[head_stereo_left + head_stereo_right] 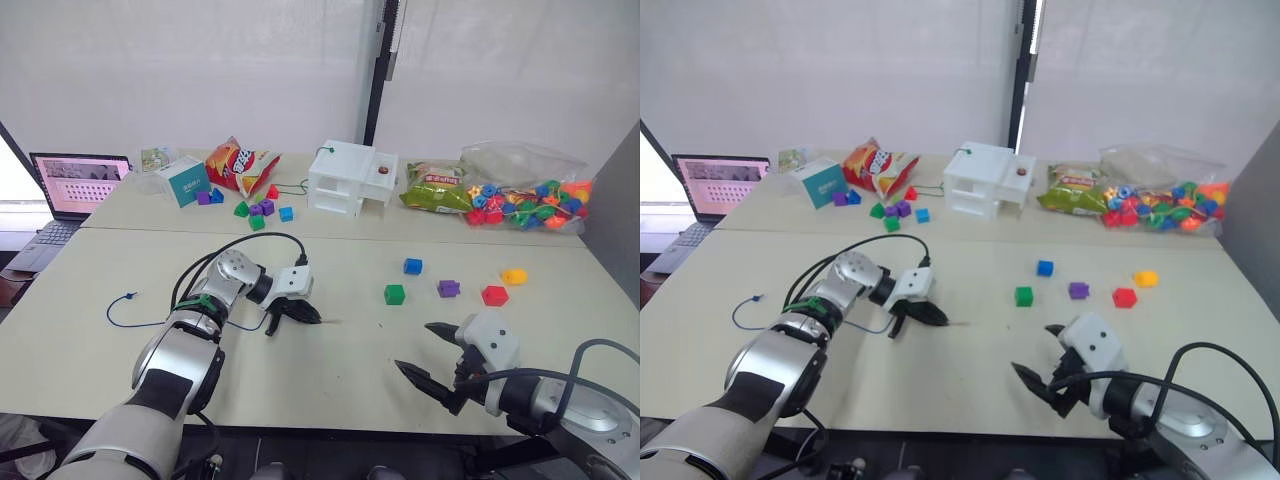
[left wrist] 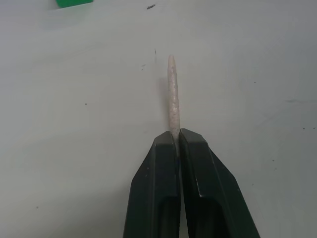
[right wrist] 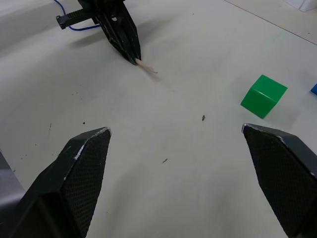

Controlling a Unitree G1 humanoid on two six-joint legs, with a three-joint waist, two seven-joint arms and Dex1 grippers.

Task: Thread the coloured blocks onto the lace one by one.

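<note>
My left gripper [image 1: 312, 319] is shut on the lace's pale stiff tip [image 2: 172, 94], which sticks out past the fingertips just above the table. The thin blue lace trails back across the table on the left to its small knot [image 1: 130, 296]. The coloured blocks lie apart on the table right of centre: blue [image 1: 412, 266], green [image 1: 394, 294], purple [image 1: 448, 288], red [image 1: 494, 295] and yellow-orange [image 1: 513, 276]. Near the table's front edge my right gripper [image 1: 415, 347] is open and holds nothing. In the right wrist view it faces the green block [image 3: 263, 95] and the left gripper [image 3: 133, 57].
Along the back stand a white flat-topped box [image 1: 350, 178] with open compartments, a bag of colourful beads [image 1: 525, 195], snack bags [image 1: 240, 165], a teal box [image 1: 183, 182], several loose small blocks [image 1: 255, 208] and, at far left, a laptop [image 1: 75, 185].
</note>
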